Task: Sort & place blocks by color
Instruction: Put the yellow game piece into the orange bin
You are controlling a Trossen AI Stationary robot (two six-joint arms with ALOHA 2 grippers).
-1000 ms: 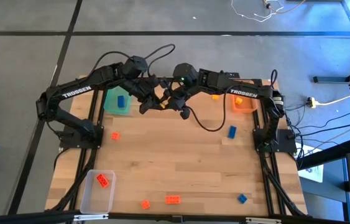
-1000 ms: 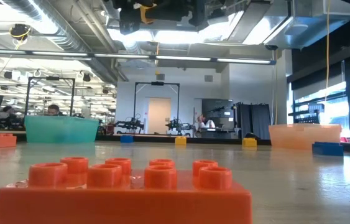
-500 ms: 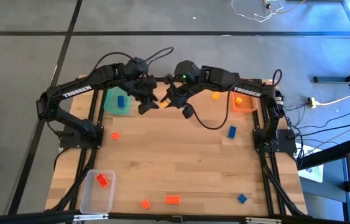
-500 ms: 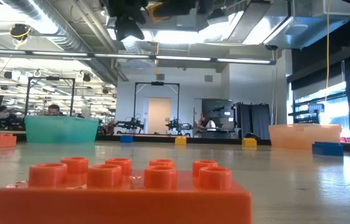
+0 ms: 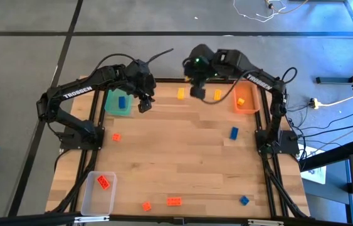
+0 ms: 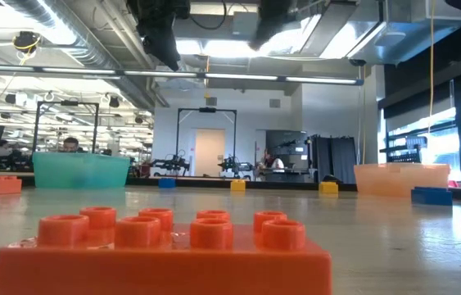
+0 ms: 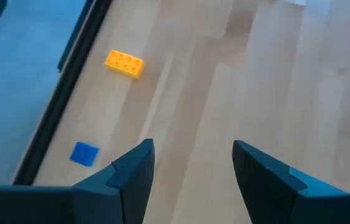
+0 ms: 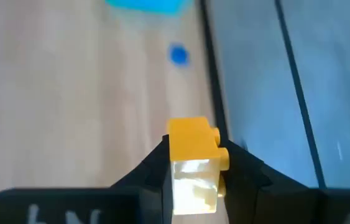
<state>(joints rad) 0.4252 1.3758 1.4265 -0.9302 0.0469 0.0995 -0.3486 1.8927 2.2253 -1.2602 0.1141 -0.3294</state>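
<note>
We see our right gripper [image 8: 194,163] clenched on a yellow block [image 8: 193,146], while our left gripper [image 7: 190,165] hangs released, another yellow block [image 7: 124,63] ahead

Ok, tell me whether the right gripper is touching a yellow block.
Touching. The right wrist view shows the right gripper clamped on the yellow block, a finger on each side.

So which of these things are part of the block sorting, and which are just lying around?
Job:
- yellow block, in right gripper
- loose blocks, e.g. blue block
- green tray, orange tray, clear tray
- left gripper, open, empty

Lying about:
- white cable on floor
</note>
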